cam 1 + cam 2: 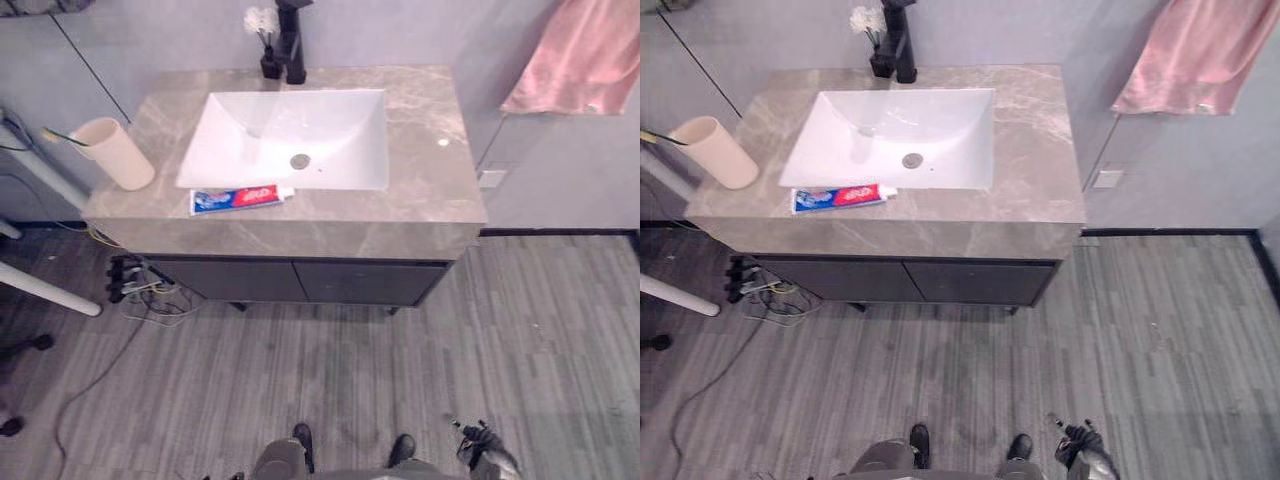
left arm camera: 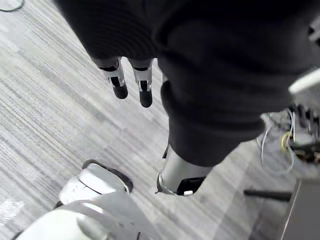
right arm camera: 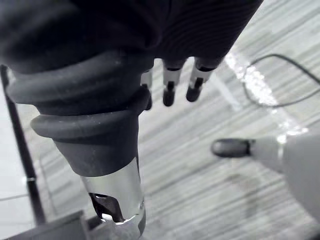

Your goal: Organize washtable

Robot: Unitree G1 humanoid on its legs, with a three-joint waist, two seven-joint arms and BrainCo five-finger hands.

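My left robot hand [image 2: 142, 82] and right robot hand [image 3: 170, 87] hang with fingers relaxed, empty. Well ahead of them, a toothpaste tube [image 1: 240, 198] lies on the counter [image 1: 425, 190] (touching the sink [image 1: 330, 130] rim).

I count on tabletop [image 1: 430, 185]: one toothpaste tube [image 1: 240, 198], one beige cup [image 1: 115, 153], one white basin [image 1: 345, 125], one black faucet [image 1: 291, 45], one dark vase [image 1: 269, 66] of white flowers. One pink towel [image 1: 585, 55] on wall. Two cabinet doors [image 1: 235, 280] below.
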